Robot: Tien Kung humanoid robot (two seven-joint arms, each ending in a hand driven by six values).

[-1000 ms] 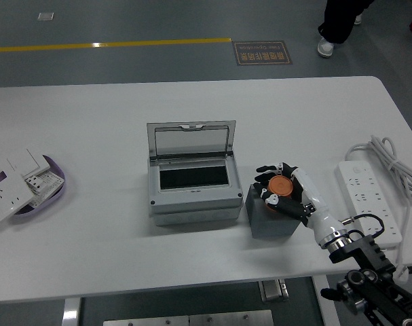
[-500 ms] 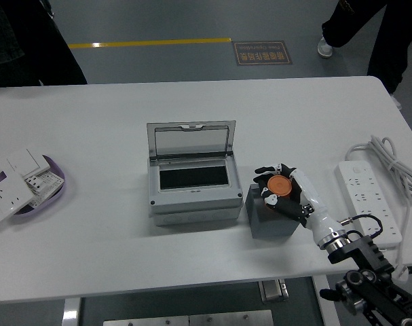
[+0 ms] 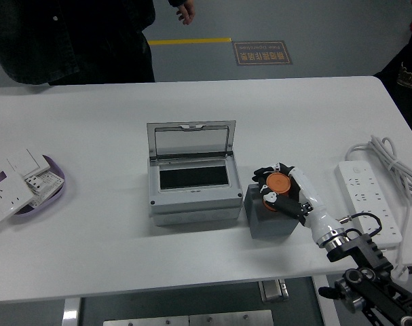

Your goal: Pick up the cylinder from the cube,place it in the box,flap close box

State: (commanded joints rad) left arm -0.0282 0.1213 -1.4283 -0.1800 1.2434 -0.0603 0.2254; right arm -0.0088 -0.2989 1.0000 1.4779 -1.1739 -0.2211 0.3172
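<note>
Grey floor with a yellow line runs behind the white surface (image 3: 90, 129), and a person in dark clothing (image 3: 70, 34) now stands at its far left edge, where 1 second ago only floor and a passer-by's legs at the far right showed. Near the middle sits the grey box (image 3: 191, 180) with its clear flap (image 3: 191, 139) standing open at the far side. Just right of the box is the dark cube (image 3: 270, 217).

The right hand (image 3: 279, 190) reaches in from the near right corner, its fingers closed around the orange cylinder (image 3: 278, 183). Compared with the earlier views, the cylinder appears slightly higher and tilted, showing more of its side, so it seems to be just lifting off the cube's top, though I cannot tell whether it is fully clear. That suggests the pick is nearly done; the carry left into the box and the flap closing remain. The left hand is not in view.

At the far left edge a purple bowl (image 3: 60, 190) holds white switch parts; a white power strip (image 3: 368, 197) lies at the right.
</note>
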